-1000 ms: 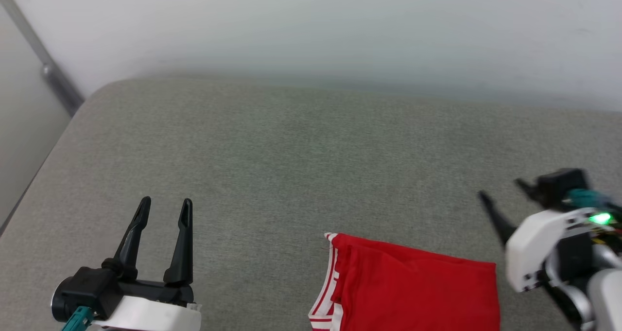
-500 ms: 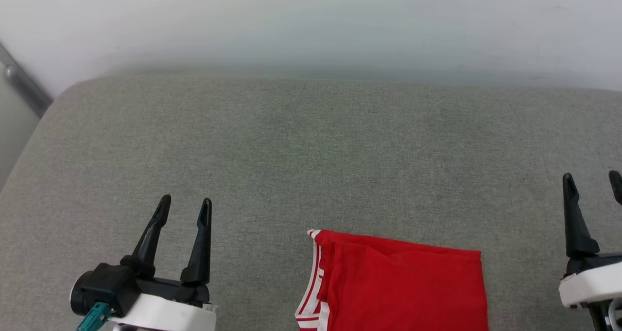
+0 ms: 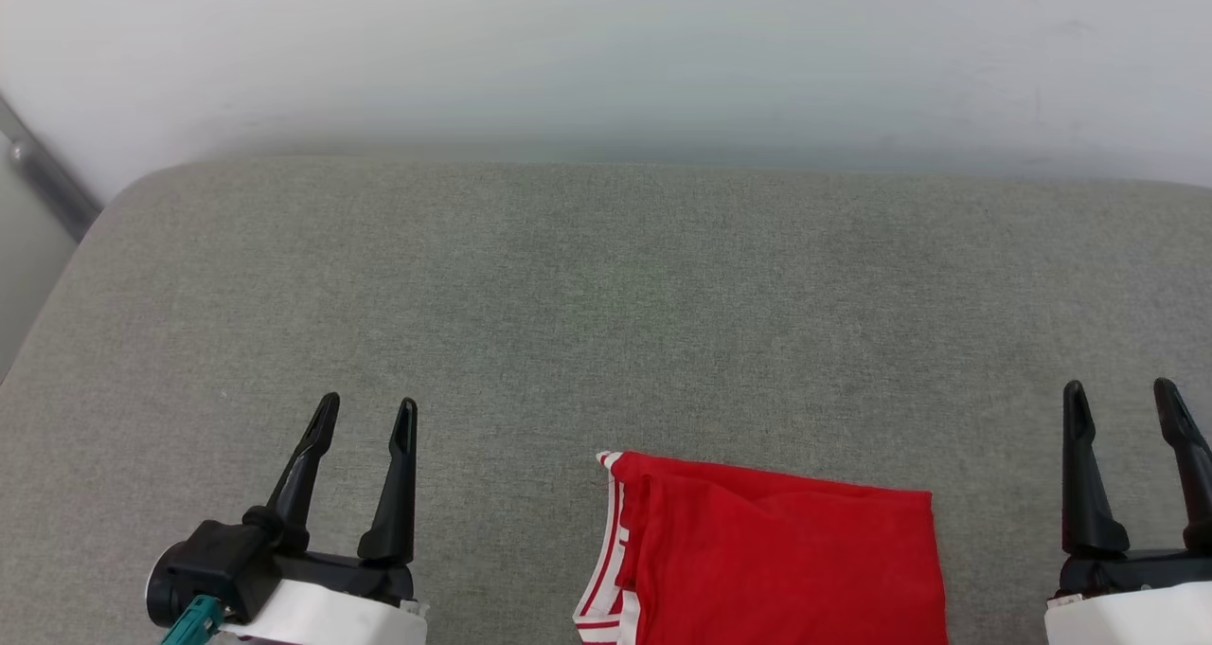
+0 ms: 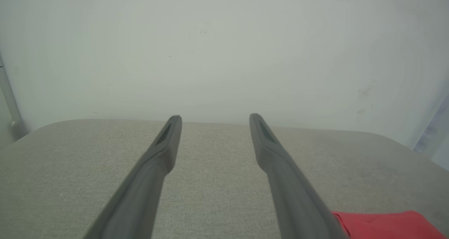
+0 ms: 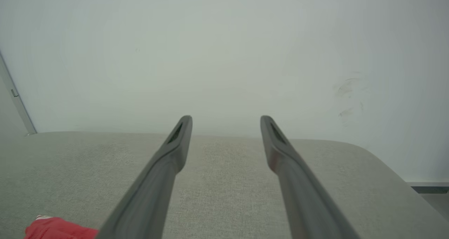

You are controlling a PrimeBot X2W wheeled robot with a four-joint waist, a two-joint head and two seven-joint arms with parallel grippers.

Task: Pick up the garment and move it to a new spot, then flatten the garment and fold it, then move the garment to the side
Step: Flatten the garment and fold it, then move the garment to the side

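The garment lies folded into a red rectangle at the bottom centre of the head view, with white-and-red striped trim along its left edge and its near part cut off by the frame. A red corner of the garment shows at the lower right of the left wrist view, and a corner of the garment at the lower left of the right wrist view. My left gripper hovers open to the garment's left, empty. To its right my right gripper stands open and empty too.
The garment rests on a grey fabric-covered surface with rounded far corners. A pale wall runs close behind it. A grey metal bar slants down the wall at the far left.
My right gripper has swung from a tilted pose at the right edge to an upright one, fingers pointing away. The head camera shifted, so the picture moved slightly. The garment lies still.
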